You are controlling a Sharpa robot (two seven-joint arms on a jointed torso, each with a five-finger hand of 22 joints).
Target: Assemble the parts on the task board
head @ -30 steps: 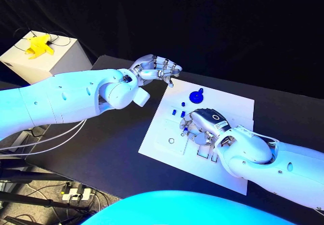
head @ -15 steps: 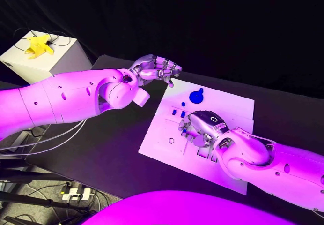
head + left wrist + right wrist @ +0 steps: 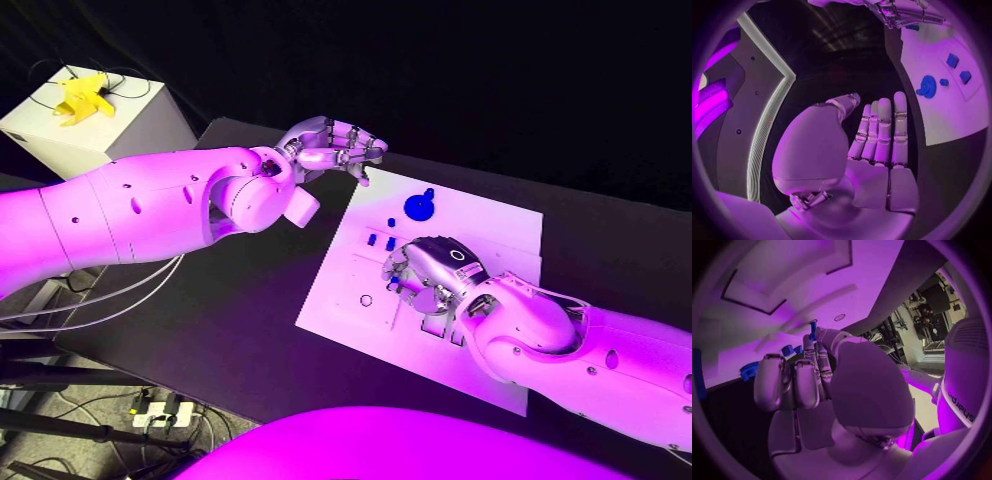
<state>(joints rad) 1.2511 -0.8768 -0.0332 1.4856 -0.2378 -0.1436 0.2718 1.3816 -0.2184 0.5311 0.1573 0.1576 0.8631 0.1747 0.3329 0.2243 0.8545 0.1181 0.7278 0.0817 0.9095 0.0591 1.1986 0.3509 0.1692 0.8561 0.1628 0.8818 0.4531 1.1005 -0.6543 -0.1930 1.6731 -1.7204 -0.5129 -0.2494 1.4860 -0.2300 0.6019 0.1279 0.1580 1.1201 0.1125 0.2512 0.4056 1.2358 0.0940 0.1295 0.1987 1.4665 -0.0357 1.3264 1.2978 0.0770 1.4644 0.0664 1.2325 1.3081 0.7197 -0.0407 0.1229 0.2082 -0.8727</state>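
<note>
Since a second ago little has shifted—the right hand (image 3: 430,268) still pinches a small blue part (image 3: 812,330) over the task board (image 3: 490,215), insertion apparently pending—while the left hand (image 3: 335,145) hovers empty, fingers straight, beyond the board's far corner.

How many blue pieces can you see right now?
6: a round knob, a small stud beside it, two blocks nearby, a thin pin pinched in the right hand, and another piece beside that hand. That hand may hide more.
</note>
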